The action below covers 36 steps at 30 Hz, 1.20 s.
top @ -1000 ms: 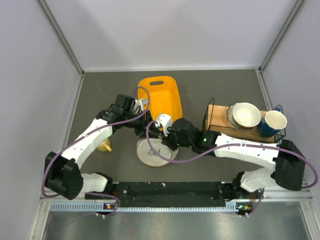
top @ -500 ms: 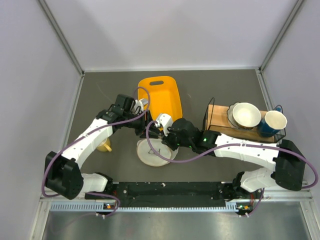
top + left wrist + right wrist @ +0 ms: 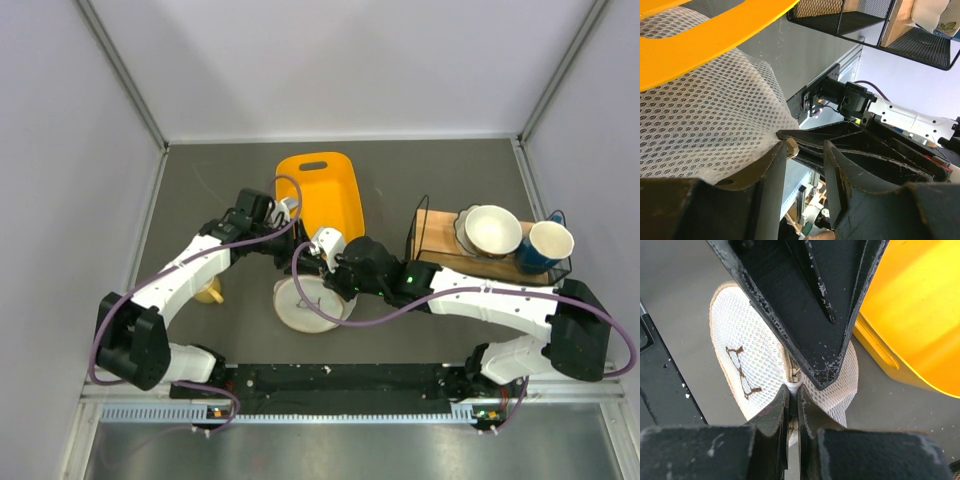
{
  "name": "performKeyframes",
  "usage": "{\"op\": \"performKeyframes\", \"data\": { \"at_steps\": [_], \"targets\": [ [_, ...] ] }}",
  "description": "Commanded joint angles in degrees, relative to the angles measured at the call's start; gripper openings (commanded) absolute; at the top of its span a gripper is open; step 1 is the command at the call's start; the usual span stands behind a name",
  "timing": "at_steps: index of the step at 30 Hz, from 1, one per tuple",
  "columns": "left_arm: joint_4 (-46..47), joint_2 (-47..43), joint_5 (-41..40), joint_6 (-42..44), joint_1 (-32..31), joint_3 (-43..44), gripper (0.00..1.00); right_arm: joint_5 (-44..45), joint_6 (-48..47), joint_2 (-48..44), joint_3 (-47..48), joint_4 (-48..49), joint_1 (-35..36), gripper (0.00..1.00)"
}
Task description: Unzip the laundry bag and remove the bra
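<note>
Note for your log: a yellow plastic tub (image 3: 325, 195) lies on the grey desk (image 3: 420, 170), past its middle, with the handle slot at the far end. To the right stands a black wire rack (image 3: 415, 232) with a wooden board (image 3: 438, 242) in it. A white bowl (image 3: 492, 230) sits on top of the rack, and a blue cup (image 3: 545, 245) is just beside it on the right. At your left, a small yellow item (image 3: 208, 293) lies half hidden; possibly a cup. Pale walls (image 3: 340, 60) close the desk on three sides.
</note>
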Motion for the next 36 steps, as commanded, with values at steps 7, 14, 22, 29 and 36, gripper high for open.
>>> {"op": "performKeyframes", "data": {
  "at_steps": [7, 14, 22, 29, 36],
  "targets": [
    [-2.4, 0.2, -3.67, 2.04, -0.54, 0.79, 0.38, 0.42, -0.88, -0.44, 2.58, 1.95, 0.76, 0.0],
    [-4.16, 0.2, -5.08, 3.45, -0.62, 1.58, 0.22, 0.77, -0.88, -0.97, 2.93, 1.95, 0.76, 0.0],
    [-3.73, -1.03, -5.26, 2.4, -0.62, 2.02, 0.0, 2.35, 0.17, -0.88, 2.23, 1.87, 0.67, 0.0],
    [-5.65, -3.93, -4.55, 2.31, 1.22, 3.08, 0.0, 11.13, 5.09, -0.88, 2.84, -0.59, 0.58, 0.0],
    [-11.63, -8.84, -3.59, 7.4, 12.28, 1.23, 0.0, 17.98, 14.58, -7.2, -1.72, -0.51, -0.03, 0.0]
  ]
}}
